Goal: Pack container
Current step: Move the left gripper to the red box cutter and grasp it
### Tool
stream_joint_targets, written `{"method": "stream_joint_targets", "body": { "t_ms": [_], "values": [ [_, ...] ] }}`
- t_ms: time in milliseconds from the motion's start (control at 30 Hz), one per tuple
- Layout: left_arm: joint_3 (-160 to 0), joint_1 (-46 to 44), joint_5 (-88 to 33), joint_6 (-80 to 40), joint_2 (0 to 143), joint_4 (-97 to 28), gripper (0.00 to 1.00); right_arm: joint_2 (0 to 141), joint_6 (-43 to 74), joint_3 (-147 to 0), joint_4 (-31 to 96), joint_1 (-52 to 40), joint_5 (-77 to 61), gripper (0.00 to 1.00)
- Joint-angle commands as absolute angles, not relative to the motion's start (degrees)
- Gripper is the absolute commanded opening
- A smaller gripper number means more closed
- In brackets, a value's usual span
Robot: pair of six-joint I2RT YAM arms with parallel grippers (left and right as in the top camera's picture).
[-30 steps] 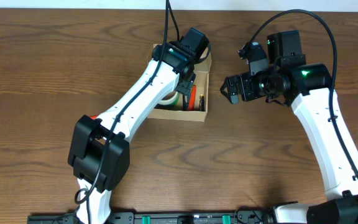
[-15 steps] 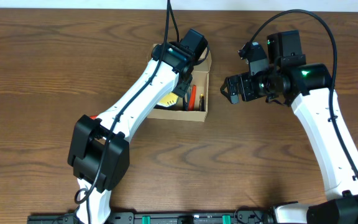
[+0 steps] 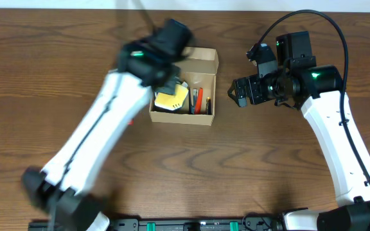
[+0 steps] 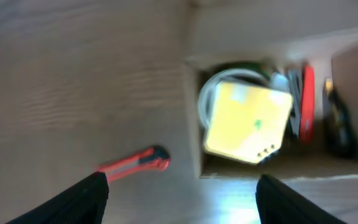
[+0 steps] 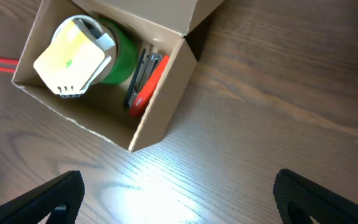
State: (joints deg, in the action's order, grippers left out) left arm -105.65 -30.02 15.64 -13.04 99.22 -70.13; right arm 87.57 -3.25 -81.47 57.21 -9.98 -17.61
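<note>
A plain tan-brown cardboard container (image 3: 182,119) sits open on the wood-grain counter (image 3: 44,77), toward its far side and between the two arms. Its lid flap (image 3: 202,59) is folded back along the far edge. Inside, a yellow-and-white block (image 5: 70,59) lies on top of a green roll (image 5: 118,53) at the left end, and a slim red tool stands among black and grey ones toward the right-hand wall. A red cutter (image 4: 134,164) lies outside the box, on the counter beside its left wall.

The left arm (image 3: 101,128) shows as a blur from the near-left corner up to the container's far-left corner. The left claw (image 4: 182,202) is over the counter by the left wall, fingers spread wide and empty.

The right arm (image 3: 329,128) rises from the near-right corner and bends at the elbow, wrist turned toward the box. The right claw (image 5: 179,202) hangs clear of the container's right side — spread wide, nothing between its fingers.
</note>
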Motion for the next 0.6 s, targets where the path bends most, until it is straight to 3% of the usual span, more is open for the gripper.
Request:
{"method": "stream_joint_targets", "body": {
  "t_ms": [0,100,233,367,567],
  "values": [
    [-106.30,-25.47,16.49,-29.17,96.14,-74.22,0.76,86.59,-3.92,-81.56,57.23,-9.82,-18.22,0.99],
    [-104.95,-21.80,16.45,-37.87,95.04,-77.41,0.76,86.59,-3.92,-81.56,57.23,-9.82,-18.22,0.99],
    [-100.51,-18.65,14.11,-40.93,93.84,-76.84,0.77,86.59,-3.92,-81.56,57.23,-9.82,-18.22,0.99],
    [-90.37,-16.51,10.33,-42.72,90.32,-70.08,0.77,86.59,-3.92,-81.56,57.23,-9.82,-18.22,0.99],
    [-72.53,-9.65,2.61,-49.71,84.58,-57.12,0.85,86.59,-3.92,-81.56,57.23,-9.82,-18.22,0.99]
  ]
}}
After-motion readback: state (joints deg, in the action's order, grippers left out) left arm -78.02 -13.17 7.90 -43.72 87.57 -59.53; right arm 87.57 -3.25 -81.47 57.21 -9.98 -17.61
